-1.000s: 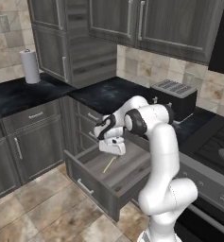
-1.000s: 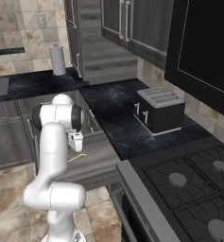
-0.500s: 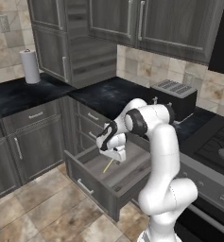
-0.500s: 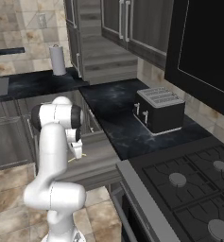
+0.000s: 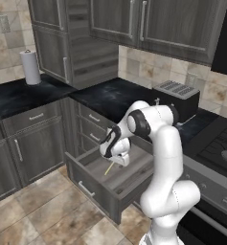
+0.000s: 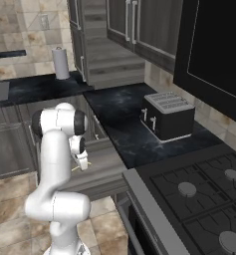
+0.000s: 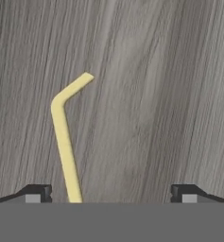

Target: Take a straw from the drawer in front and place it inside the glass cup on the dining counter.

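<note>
The drawer is pulled out below the black worktop, and over the last second the arm has been lowered into it: a second ago the hand was held above the opening, whereas now it is sunk between the drawer walls, close over the floor. By this the reach is judged nearly complete, with the grasp itself not yet made. The gripper is spread wide, nothing between its jaws. In the left base view the straw is seen as a thin yellow stick lying on the drawer floor just below the hand; in the right base view most of this is hidden by the arm, though the toaster and paper towel roll are shown plainly. Only from the hand view is the detail given: the straw lies flat on the woodgrain with its bent tip pointing away, its shaft nearer one fingertip than the other, so a sideways correction is probably called for before closing.
</note>
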Tool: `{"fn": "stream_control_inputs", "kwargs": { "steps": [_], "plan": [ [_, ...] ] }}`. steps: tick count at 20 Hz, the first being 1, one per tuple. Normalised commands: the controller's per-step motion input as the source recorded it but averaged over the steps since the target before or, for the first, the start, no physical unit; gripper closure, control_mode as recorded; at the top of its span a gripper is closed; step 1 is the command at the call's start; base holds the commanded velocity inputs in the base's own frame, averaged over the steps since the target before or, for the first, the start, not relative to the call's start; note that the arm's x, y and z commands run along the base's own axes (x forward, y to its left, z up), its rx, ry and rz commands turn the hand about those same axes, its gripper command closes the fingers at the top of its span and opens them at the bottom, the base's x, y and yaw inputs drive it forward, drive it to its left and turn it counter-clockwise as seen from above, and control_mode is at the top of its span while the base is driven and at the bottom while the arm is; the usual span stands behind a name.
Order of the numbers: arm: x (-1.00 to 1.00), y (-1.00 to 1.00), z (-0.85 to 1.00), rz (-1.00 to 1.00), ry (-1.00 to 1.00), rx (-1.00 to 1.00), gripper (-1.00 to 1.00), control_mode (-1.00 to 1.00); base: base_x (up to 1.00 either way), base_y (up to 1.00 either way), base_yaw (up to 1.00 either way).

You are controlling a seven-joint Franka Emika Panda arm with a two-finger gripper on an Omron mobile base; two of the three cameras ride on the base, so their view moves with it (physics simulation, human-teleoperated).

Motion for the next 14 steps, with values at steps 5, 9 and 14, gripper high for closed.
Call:
{"fn": "stream_control_inputs", "kwargs": {
  "steps": [5, 9, 14],
  "plan": [
    [0.0, -0.08, 0.0, 0.11, -0.03, 0.01, -1.0, -1.0, 0.0, 0.0, 0.0],
    [0.1, -0.09, -0.03, 0.13, 0.0, 0.02, -1.0, -1.0, 0.0, 0.0, 0.0],
    [0.21, -0.03, 0.0, 0.12, 0.0, 0.0, -1.0, -1.0, 0.0, 0.0, 0.0]
  ]
}}
